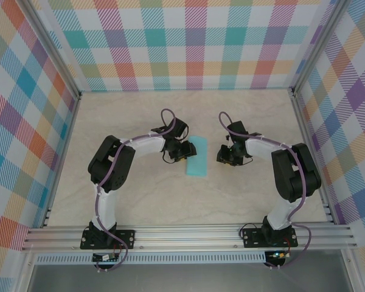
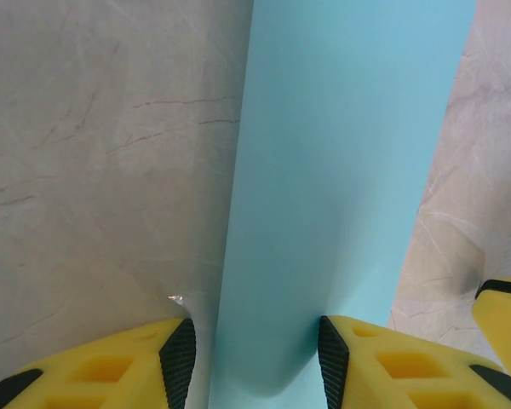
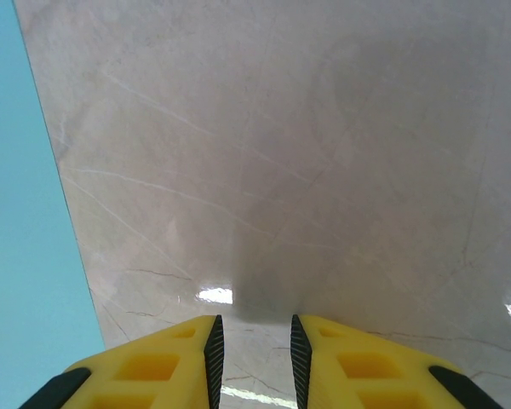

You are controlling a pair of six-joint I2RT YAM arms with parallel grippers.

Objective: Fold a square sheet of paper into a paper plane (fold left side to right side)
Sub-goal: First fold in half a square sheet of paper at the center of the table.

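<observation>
The turquoise sheet of paper (image 1: 198, 156) lies flat near the middle of the bench (image 1: 140, 194) as a narrow upright strip, between the two arms. The left hand (image 2: 251, 349) is low at the strip's left edge with its fingers apart, one over bare bench just left of the paper and the other over the paper itself; whether they press on it I cannot tell. The right hand (image 3: 251, 341) hangs over bare bench just right of the strip, fingers narrowly apart and holding nothing.
</observation>
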